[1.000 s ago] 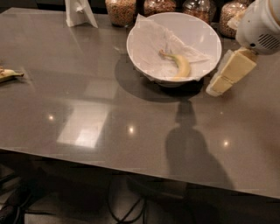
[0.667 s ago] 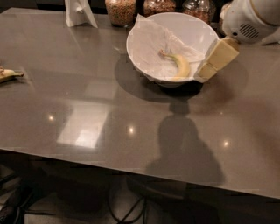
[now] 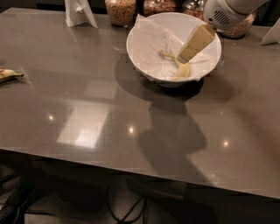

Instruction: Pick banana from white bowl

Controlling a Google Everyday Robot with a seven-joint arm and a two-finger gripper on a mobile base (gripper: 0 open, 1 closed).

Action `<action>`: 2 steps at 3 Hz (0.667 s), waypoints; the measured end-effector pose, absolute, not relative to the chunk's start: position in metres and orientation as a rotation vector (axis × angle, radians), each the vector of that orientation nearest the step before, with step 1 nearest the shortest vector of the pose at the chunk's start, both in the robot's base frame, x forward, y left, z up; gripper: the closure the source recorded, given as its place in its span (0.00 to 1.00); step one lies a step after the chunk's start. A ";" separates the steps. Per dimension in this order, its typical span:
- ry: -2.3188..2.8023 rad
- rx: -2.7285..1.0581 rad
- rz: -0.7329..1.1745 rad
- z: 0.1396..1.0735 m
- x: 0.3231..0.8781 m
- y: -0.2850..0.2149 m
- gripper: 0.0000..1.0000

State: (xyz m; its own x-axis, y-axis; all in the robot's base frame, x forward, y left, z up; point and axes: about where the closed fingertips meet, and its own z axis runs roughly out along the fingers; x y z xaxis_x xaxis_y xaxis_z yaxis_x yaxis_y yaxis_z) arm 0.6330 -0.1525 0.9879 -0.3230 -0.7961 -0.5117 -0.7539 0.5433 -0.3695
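Grey-brown glossy desk (image 3: 87, 109) carries everything; ceiling lights show as small bright spots on it.

White bowl (image 3: 146, 57) sits at the far side, right of centre, w/ what looks like a thin white sheet lining it; one corner of the sheet pokes above the rim at top left. Banana (image 3: 183, 71) lies inside the bowl, at the btm towards the near-right wall, a small yellow curve w/ a greenish stem running up and left.

Gripper (image 3: 184, 57) comes in from the top right, a cream-coloured slab angled down into the bowl. Its tip is right at the banana's upper end, where stem meets fruit. Contact vs. just above: can't tell. Whether it's parted or clamped also can't be made out, since only one flat face shows. White rounded wrist housing (image 3: 223, 15) sits above the bowl's far-right rim.

Arm's shadow (image 3: 175, 131) falls on the desk in front of the bowl.

Second banana (image 3: 8, 74), paler w/ a dark tip, lies at the left edge, well apart from the bowl. Glass jars (image 3: 121, 9) of grains line the back edge; a white folded object (image 3: 78, 11) stands to their left.
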 end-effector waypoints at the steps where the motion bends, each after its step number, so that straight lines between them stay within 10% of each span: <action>1: 2.100 -1.186 -0.059 0.970 0.660 -0.139 0.00; 2: 2.102 -1.088 -0.057 0.953 0.688 -0.131 0.00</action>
